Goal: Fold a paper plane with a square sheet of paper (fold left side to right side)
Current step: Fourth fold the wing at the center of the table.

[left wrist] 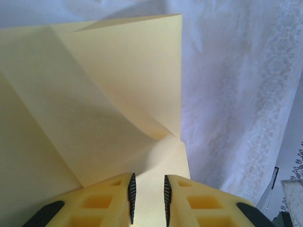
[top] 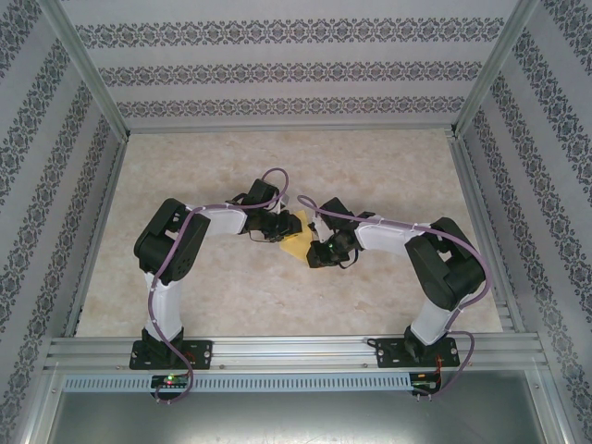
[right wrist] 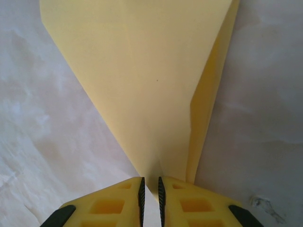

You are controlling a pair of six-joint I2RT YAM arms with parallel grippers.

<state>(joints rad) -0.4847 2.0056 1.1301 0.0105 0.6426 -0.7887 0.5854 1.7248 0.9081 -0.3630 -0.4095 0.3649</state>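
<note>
One wide beige marbled desk (top: 185, 296), patterned walls (top: 296, 69) on three sides, metal rail (top: 296, 351) along the near edge; bare desk surface well out to the left, right and far side of the centre.

Left arm (top: 171, 250) rises from its base, elbow out to the left, forearm reaching right toward the middle; right arm (top: 444, 268) mirrors it, elbow out right, forearm reaching left; wrists nearly meet mid-desk, both tipped down; a purple cable (top: 159, 277) runs along each arm.

Square sheet of paper (top: 298, 242) sits between the two wrists at the desk centre, yellow, partly folded, well apart from every wall and the rail; left wrist view: paper (left wrist: 118, 94) with a flap lifted and curled, straight right edge, pale desk beyond it; right wrist view: paper (right wrist: 142, 71) narrows to a point toward the camera, thin folded strip along its right edge, bare desk on both sides.

Left jaws narrow, slim gap between the yellow fingers (left wrist: 109, 201), paper showing in the gap; right jaws narrow too, fingers (right wrist: 113, 203) either side of the paper's point; cannot tell if the pads touch the paper.
</note>
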